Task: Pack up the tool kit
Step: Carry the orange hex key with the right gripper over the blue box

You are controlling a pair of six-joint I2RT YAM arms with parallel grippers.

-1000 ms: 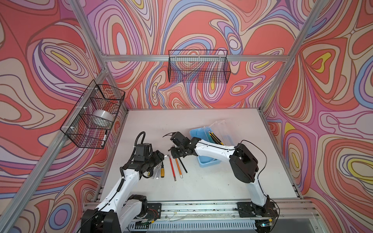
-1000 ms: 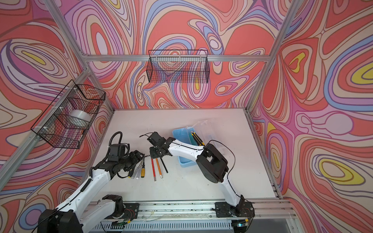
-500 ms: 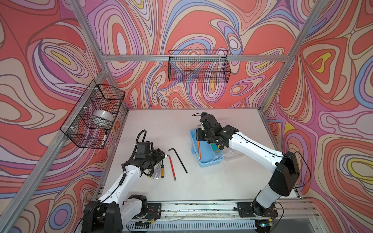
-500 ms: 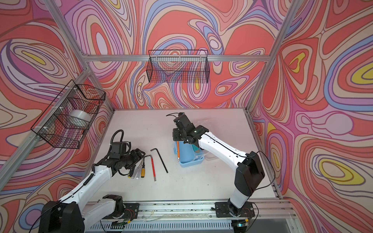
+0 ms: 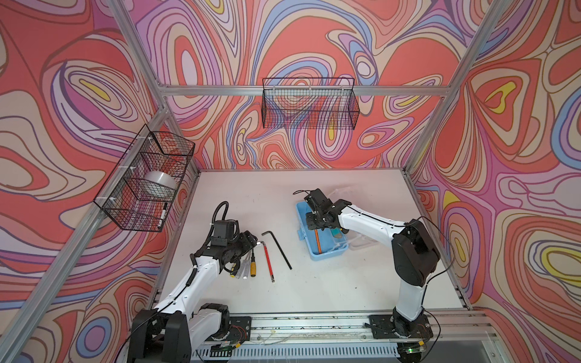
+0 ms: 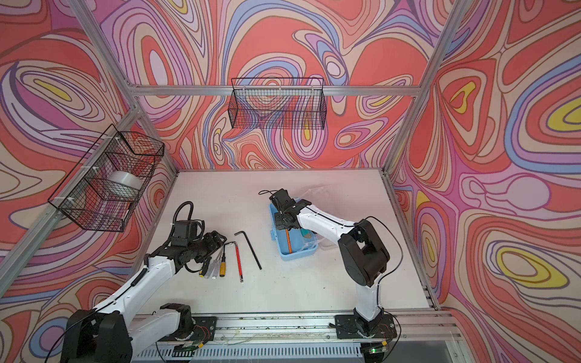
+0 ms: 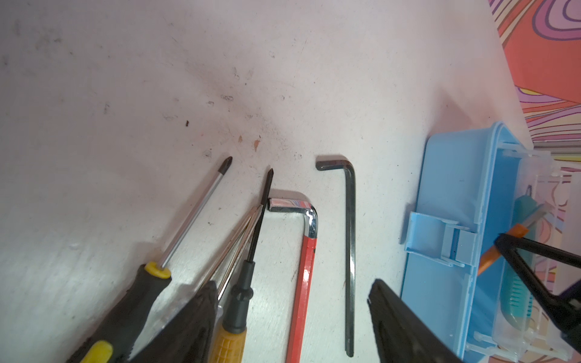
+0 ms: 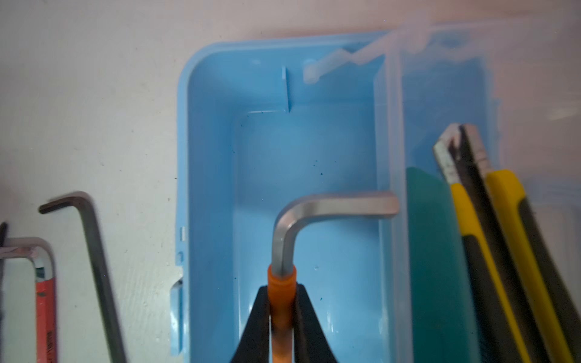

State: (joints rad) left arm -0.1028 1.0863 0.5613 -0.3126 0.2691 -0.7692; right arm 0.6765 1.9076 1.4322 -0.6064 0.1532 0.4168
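Observation:
The light-blue tool kit box (image 5: 327, 255) (image 6: 295, 254) lies open right of the table's middle, its clear lid (image 8: 534, 94) folded back. My right gripper (image 5: 316, 224) (image 8: 282, 292) hangs over the box's open compartment, shut on the orange-sleeved hex key (image 8: 314, 207) (image 6: 287, 242). A teal utility knife (image 8: 434, 251) and yellow-and-black pliers (image 8: 490, 235) lie in the box. To the left, my left gripper (image 5: 248, 243) (image 7: 292, 284) stands open, low over the loose tools: screwdrivers (image 5: 248, 267) (image 7: 188, 220), a red hex key (image 5: 268, 259) (image 7: 306, 261) and a black hex key (image 5: 279, 248) (image 7: 350, 251).
A black wire basket (image 5: 309, 103) hangs on the back wall. Another basket (image 5: 147, 176) on the left wall holds a tape roll (image 5: 158, 182). Aluminium posts frame the white table, and the arms' mounting rail (image 5: 314, 323) runs along its front edge.
My right gripper has carried the orange hex key from the loose tools at the left over to the blue box and now holds it above the box's inside. The left arm has barely moved.

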